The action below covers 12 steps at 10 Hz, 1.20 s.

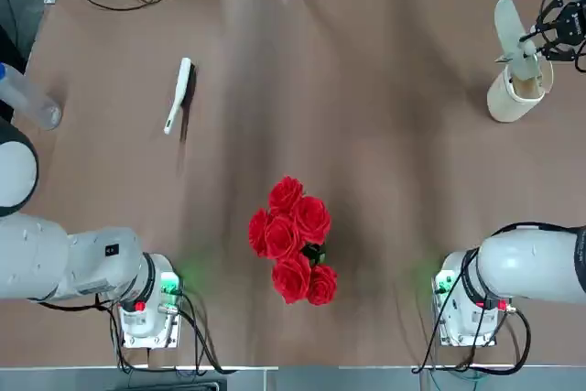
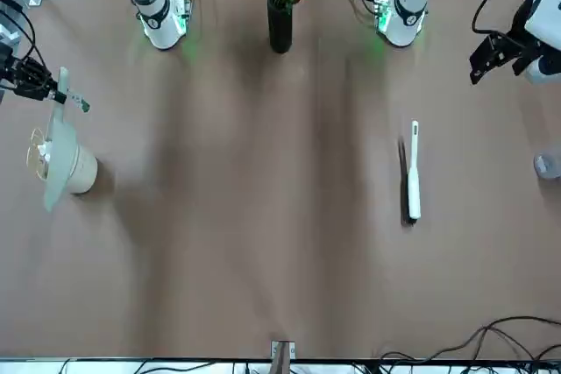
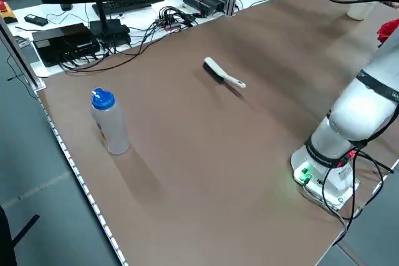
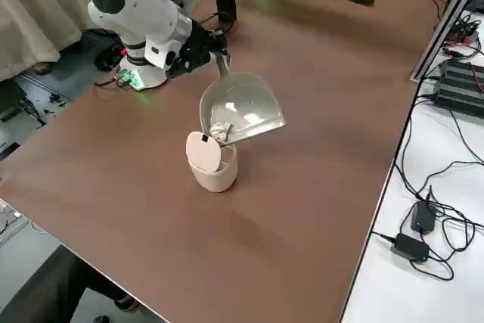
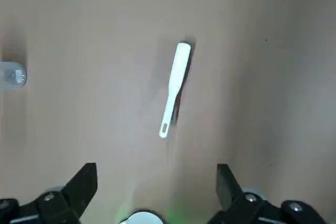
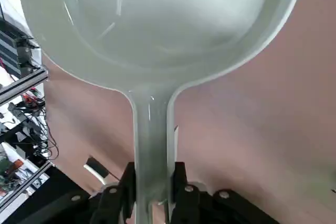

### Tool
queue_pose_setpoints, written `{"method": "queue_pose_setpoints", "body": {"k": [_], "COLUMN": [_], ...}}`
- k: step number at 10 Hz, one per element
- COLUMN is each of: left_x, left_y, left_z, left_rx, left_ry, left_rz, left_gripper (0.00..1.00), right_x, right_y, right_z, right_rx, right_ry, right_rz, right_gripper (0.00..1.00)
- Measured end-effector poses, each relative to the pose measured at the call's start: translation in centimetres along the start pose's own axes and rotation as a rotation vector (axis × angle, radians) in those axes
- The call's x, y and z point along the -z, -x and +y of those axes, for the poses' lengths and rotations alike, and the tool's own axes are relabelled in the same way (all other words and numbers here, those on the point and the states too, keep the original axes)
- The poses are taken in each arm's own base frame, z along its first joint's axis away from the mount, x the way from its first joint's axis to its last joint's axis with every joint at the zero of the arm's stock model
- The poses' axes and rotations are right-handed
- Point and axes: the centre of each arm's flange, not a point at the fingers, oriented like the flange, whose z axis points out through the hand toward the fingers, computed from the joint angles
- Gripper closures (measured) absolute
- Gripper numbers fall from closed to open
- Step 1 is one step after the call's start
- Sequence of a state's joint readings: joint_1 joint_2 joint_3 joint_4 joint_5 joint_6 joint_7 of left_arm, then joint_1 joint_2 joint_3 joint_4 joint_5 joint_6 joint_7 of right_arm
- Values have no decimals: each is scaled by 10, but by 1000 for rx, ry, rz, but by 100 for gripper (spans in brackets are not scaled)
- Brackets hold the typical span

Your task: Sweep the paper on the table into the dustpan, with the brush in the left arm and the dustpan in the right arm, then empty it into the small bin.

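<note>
While the right gripper (image 6: 152, 192) clamps the stubby handle of the cream-beige plastic dustpan (image 4: 240, 110), the pan hangs tilted above the small cream-beige cylindrical bin (image 4: 214, 168) near the table's far right edge. In the right side view, the pan's wide mouth slopes down toward the bin, and the tiny crumpled white paper ball (image 4: 220, 133) sits at the mouth's low corner, directly over the bin's opening. The bin's flap lid (image 4: 203, 152) stands tipped up beside the opening. The pan's long axis runs from the handle at the gripper down to the mouth at the bin.

On the large flat brown tabletop (image 1: 366, 116), the slim white hand brush (image 1: 179, 95) lies flat in the left half, well apart from the bin. Its long axis runs roughly from near side to far side, slightly slanted, with the bristled head at the far end and the handle end toward the robot.

Above the left edge of the table, the left gripper (image 5: 157, 192) hovers with its fingers spread wide and nothing between them.

A clear plastic bottle with a blue cap (image 3: 109, 121) stands near the left edge. A bunch of red roses in a dark vase (image 1: 295, 240) stands between the arm bases. Bare table surface separates the brush, the roses and the bin.
</note>
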<state>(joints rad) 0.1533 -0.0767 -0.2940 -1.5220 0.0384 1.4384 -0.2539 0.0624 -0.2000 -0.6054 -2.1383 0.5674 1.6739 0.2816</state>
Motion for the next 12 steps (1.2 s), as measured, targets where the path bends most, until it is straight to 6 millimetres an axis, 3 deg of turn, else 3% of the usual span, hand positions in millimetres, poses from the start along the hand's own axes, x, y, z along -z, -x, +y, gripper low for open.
{"method": "queue_pose_setpoints", "body": {"k": [8, 12], "left_x": [0, 0], "left_y": [3, 6], "left_z": [11, 20], "left_rx": [-2, 5], "left_ry": [-3, -5], "left_rz": [0, 0], "left_gripper": [0, 0], "right_x": [3, 2], "right_y": [-3, -1], "right_z": [22, 21], "right_rx": [-88, -172], "right_ry": [-15, -26], "right_rz": [-39, -55], "right_gripper": [67, 67]}}
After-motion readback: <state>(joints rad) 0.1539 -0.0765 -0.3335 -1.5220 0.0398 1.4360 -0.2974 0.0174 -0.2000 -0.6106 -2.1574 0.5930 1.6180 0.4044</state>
